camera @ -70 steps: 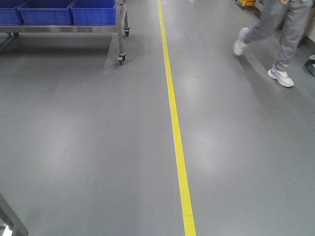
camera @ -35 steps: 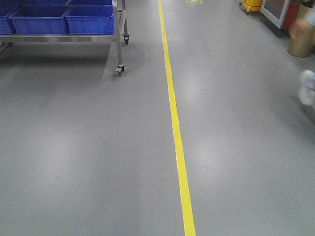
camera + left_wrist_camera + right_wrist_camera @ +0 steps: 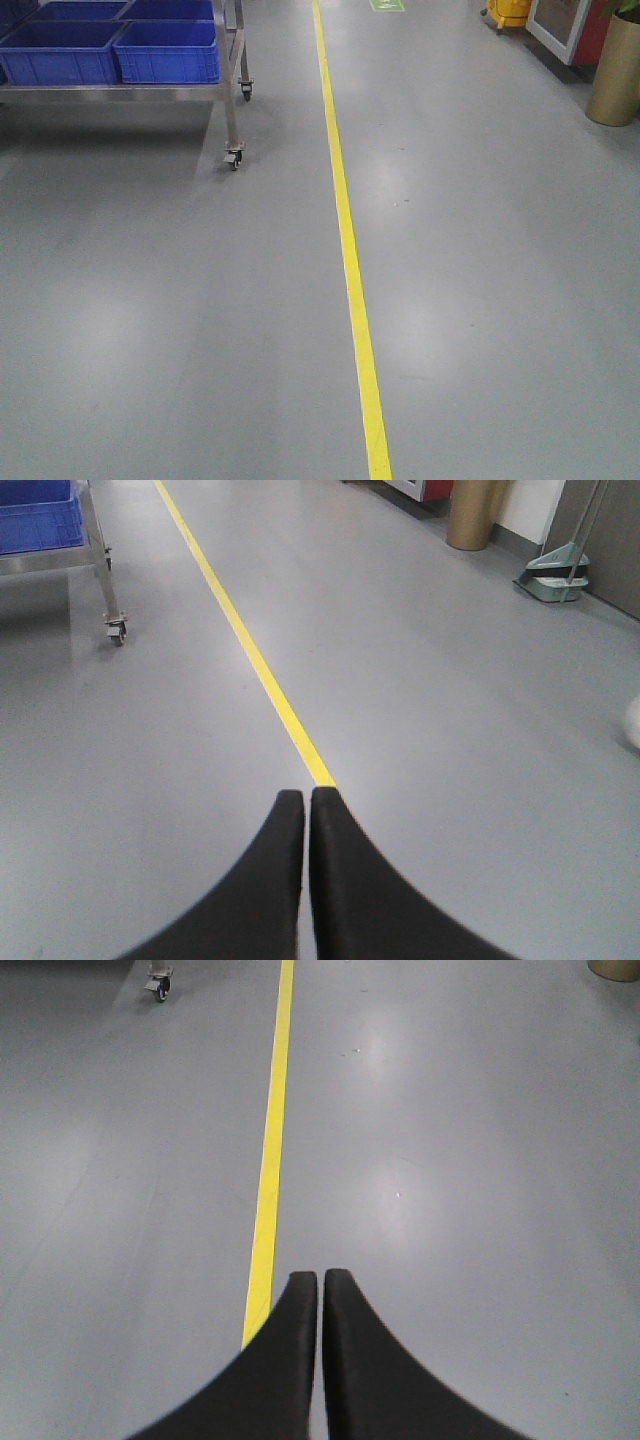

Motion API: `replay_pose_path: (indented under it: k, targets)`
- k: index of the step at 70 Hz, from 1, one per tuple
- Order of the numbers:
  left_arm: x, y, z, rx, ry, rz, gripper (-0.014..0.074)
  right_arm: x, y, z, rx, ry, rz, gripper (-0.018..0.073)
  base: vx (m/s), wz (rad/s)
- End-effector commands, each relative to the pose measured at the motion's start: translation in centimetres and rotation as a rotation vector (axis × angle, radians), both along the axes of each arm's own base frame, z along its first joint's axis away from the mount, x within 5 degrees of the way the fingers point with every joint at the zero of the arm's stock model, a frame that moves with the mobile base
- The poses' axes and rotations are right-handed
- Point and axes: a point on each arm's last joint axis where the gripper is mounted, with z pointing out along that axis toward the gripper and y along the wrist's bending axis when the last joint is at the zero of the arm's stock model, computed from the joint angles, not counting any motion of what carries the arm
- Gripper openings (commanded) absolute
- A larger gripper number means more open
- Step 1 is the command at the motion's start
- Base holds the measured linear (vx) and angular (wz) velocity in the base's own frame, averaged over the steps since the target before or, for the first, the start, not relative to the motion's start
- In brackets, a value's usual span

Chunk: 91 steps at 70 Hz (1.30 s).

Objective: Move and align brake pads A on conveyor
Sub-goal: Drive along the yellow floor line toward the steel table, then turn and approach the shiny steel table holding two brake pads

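Base seems in transit: rack (image 3: 232,90) has shifted lower-left in front view | left gripper (image 3: 306,800), right gripper (image 3: 320,1282) both closed, empty | pads, conveyor not in view; handling not yet begun.

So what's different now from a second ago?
The walking person has gone from the front view. The rack with blue bins has slid lower and leftwards in the picture, and a gold pot came into sight top right. The yellow line still runs up the grey floor.
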Motion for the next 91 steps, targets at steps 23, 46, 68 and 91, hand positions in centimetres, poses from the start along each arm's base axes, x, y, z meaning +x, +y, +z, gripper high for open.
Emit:
replay_pose_path:
  k: [23,46,68,91]
  targets:
    - [0.43,-0.08,1.11,-0.033,-0.066,0.007,-0.0006,0.40,0.00,1.35,-0.007,-0.086,0.004,-0.0001,0.17,0.25]
    - [0.43,-0.08,1.11,-0.033,-0.066,0.007,-0.0006,0.40,0.00,1.35,-0.007,-0.086,0.004,-0.0001,0.13,0.84]
    - [0.43,-0.08,1.11,-0.033,-0.066,0.007,-0.0006,0.40,0.00,1.35,-0.007,-0.086,0.004,-0.0001,0.09,0.95]
    - [0.43,-0.08,1.11,-0.033,-0.066,0.007,-0.0006,0.40,0.00,1.35,-0.007,-0.086,0.004,-0.0001,0.10,0.95]
